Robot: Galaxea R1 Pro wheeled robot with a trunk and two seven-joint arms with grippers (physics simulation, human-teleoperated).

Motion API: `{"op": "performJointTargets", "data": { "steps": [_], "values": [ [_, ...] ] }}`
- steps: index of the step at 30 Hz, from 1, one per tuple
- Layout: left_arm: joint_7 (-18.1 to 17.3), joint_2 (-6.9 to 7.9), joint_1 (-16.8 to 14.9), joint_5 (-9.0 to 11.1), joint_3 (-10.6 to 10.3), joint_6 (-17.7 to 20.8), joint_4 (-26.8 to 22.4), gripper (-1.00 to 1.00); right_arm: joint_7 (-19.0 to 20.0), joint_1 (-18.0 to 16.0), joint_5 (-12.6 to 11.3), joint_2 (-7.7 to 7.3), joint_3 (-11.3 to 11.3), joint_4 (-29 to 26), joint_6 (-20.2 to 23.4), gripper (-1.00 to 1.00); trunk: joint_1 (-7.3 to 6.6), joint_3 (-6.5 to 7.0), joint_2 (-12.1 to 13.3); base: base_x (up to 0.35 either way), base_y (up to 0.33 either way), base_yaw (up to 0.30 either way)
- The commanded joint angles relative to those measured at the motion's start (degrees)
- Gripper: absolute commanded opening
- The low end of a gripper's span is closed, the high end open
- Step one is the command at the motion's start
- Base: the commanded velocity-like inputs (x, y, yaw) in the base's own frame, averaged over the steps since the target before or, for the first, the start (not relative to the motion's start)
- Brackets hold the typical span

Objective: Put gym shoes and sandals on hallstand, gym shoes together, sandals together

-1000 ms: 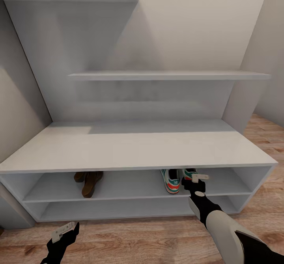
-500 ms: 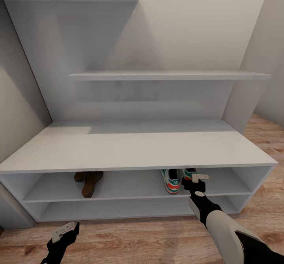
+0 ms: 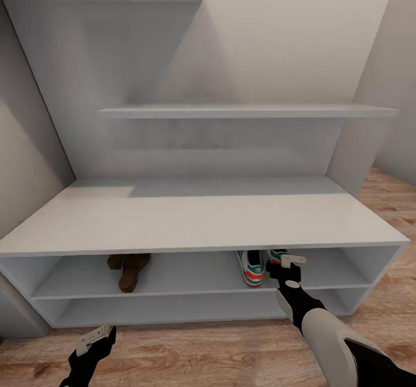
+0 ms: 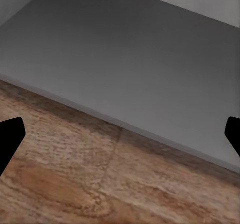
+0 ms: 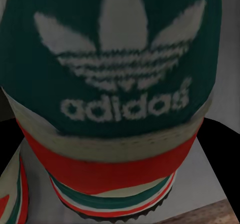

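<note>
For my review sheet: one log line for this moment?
sandals: upper shelf | gym shoes: upper shelf | right tool: at second shoe, grip unclear | left tool: open, over floor

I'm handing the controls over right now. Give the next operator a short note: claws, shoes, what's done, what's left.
Right claw: reached into the rack's upper open shelf, at the heel of the right-hand sneaker; the wrist view shows that heel up close between the fingers, but whether they grip it cannot be told.
Left claw: open, empty, low over the floor in front of the rack.
Both sandals sit together on the upper shelf, left side. The other sneaker sits beside the first, on the same shelf.
Done: all four shoes appear shelved in pairs.
Left: confirm release, withdraw the right arm.
</note>
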Motion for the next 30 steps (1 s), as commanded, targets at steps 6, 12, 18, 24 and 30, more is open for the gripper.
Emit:
{"op": "performJointTargets", "data": {
  "steps": [6,12,18,24,30],
  "values": [
    [0.01,0.01,0.00,-0.01,0.00,0.00,0.00,1.00,0.04,-0.01,-0.03,0.00,0.00,0.00,-0.01,-1.00,0.00,0.00,0.00,0.004,0.000,0.000],
    [0.02,-0.02,0.00,-0.04,0.00,0.00,0.00,1.00,0.04,0.00,-0.03,0.00,0.00,0.00,-0.01,-1.00,0.00,0.00,0.00,0.001,0.000,0.000],
    [0.01,-0.02,0.00,-0.06,0.00,0.00,0.00,1.00,0.04,0.00,-0.03,0.03,0.00,0.00,-0.01,-1.00,0.00,0.00,0.00,0.000,0.000,0.000],
    [0.01,0.00,0.00,-0.03,-0.02,0.00,0.00,1.00,0.04,-0.01,-0.03,0.07,0.00,0.00,-0.01,1.00,0.00,0.00,0.00,0.000,0.000,0.000],
    [0.00,-0.03,0.00,-0.03,-0.02,0.00,0.00,1.00,0.04,-0.01,-0.03,0.05,0.00,0.00,-0.01,1.00,0.00,0.00,0.00,0.000,0.000,0.000]
  ]
}}
